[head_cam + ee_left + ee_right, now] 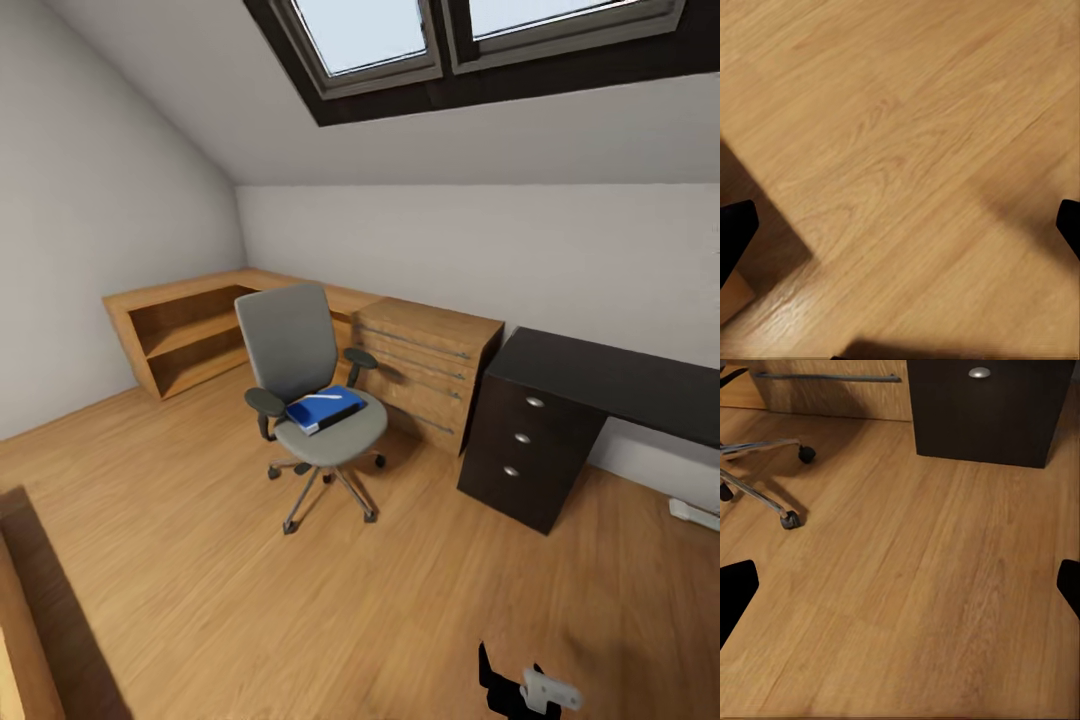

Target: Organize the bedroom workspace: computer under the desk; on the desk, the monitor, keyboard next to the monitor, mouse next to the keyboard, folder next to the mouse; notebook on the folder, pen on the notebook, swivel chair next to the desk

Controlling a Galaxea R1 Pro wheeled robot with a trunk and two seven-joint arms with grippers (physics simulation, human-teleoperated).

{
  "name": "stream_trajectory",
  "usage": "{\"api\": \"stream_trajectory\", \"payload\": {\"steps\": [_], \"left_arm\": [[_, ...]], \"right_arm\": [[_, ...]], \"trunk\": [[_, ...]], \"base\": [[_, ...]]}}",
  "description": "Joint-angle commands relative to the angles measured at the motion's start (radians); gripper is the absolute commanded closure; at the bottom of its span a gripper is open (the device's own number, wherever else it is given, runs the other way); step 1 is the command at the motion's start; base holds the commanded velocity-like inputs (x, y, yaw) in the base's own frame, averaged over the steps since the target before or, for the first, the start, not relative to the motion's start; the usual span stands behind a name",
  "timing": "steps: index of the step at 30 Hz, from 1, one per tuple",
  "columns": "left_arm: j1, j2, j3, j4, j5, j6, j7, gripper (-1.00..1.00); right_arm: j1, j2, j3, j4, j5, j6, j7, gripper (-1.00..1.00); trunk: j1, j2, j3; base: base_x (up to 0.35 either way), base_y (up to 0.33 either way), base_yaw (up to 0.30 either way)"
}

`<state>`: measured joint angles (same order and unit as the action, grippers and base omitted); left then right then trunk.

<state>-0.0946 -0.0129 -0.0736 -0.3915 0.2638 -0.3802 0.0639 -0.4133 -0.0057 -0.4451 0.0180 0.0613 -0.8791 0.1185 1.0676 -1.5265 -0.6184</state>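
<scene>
The folder (325,408) lies on the swivel chair (300,385) seat, beside the desk (590,400). The pen (322,397) rests on it. Both the left gripper (900,225) and the right gripper (900,585) have their fingers spread apart over bare floor (250,580).

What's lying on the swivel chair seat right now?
A blue folder lies on the swivel chair seat, with a white pen on top. Anything beneath the folder is covered.

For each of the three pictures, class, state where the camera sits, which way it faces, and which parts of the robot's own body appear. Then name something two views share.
Head view: on the robot's head, facing forward and down into the room at the swivel chair carrying the folder, and the desk; part of one arm shows near the bottom edge.
Left wrist view: on the left arm, facing the wooden floor; dark fingertips at both edges.
Right wrist view: on the right arm, facing floor, chair base and desk drawers; fingertips at both edges.
Shared: head and right wrist views both show chair base and desk drawers.
</scene>
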Motion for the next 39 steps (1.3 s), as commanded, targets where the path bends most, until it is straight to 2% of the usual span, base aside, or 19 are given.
{"api": "stream_trajectory", "payload": {"steps": [1,7,10,14,33,39], "left_arm": [[-0.001,0.001,-0.008,0.0,0.006,-0.005,0.007,-1.0],[-0.001,0.001,-0.008,0.0,0.006,-0.008,0.007,-1.0],[-0.001,0.001,-0.008,0.0,0.006,-0.009,0.007,-1.0],[-0.001,0.001,-0.009,0.0,0.006,-0.008,0.007,-1.0],[-0.001,0.001,-0.009,0.0,0.006,-0.006,0.007,-1.0],[-0.001,0.001,-0.009,0.0,0.006,-0.005,0.007,-1.0]], "right_arm": [[-0.001,0.0,-0.009,0.002,0.006,-0.003,0.004,-1.0],[-0.001,0.002,-0.009,0.002,0.005,-0.006,0.003,-1.0],[-0.001,0.015,-0.009,0.001,0.004,-0.007,0.002,-1.0],[-0.001,0.018,-0.009,0.001,0.003,-0.008,0.002,-1.0],[-0.001,0.019,-0.009,0.0,0.003,-0.008,0.001,-1.0],[-0.001,0.019,-0.009,0.0,0.003,-0.008,0.001,-1.0]], "trunk": [[0.0,0.0,0.0],[0.0,0.0,0.003],[0.0,0.0,0.007],[0.0,0.0,0.013],[0.0,0.0,0.043],[0.0,0.0,0.045]], "base": [[-0.126,0.014,-0.021],[-0.037,0.004,-0.006],[-0.013,0.001,-0.001],[-0.115,0.0,0.0],[-0.327,0.0,0.0],[-0.336,0.0,-0.094]]}}
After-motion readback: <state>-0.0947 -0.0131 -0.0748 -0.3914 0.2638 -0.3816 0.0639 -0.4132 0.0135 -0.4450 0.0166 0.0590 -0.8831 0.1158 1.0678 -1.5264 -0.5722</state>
